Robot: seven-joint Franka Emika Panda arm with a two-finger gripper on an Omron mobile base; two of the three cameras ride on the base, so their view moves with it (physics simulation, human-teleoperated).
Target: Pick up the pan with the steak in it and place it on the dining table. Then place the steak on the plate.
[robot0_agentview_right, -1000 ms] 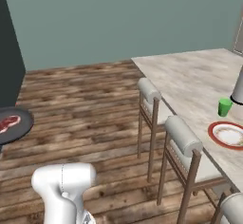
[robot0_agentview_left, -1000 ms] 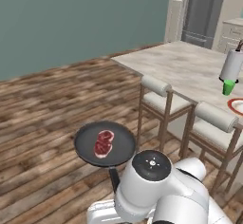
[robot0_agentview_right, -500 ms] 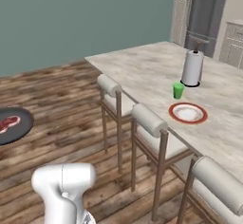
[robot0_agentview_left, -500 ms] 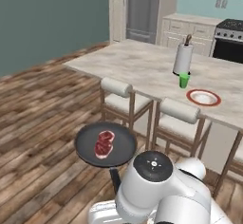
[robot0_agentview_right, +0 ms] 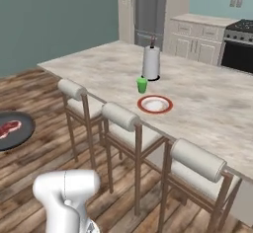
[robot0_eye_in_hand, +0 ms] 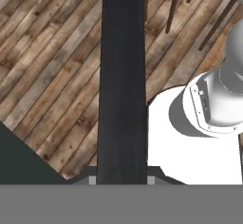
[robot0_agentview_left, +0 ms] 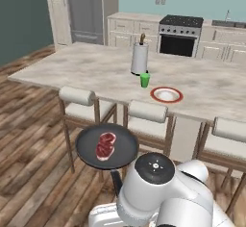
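The gripper (robot0_eye_in_hand: 121,180) is pinched tight on the handle of the pan (robot0_agentview_left: 107,146), held above the wood floor with the steak (robot0_agentview_left: 105,144) inside. Since a second ago the base has turned; the dining table (robot0_agentview_left: 91,67) and plate (robot0_agentview_left: 166,94) now lie ahead.

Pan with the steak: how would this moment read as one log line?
pan: carried by handle above floor | steak: in pan | gripper: shut on handle | plate: on table, bare
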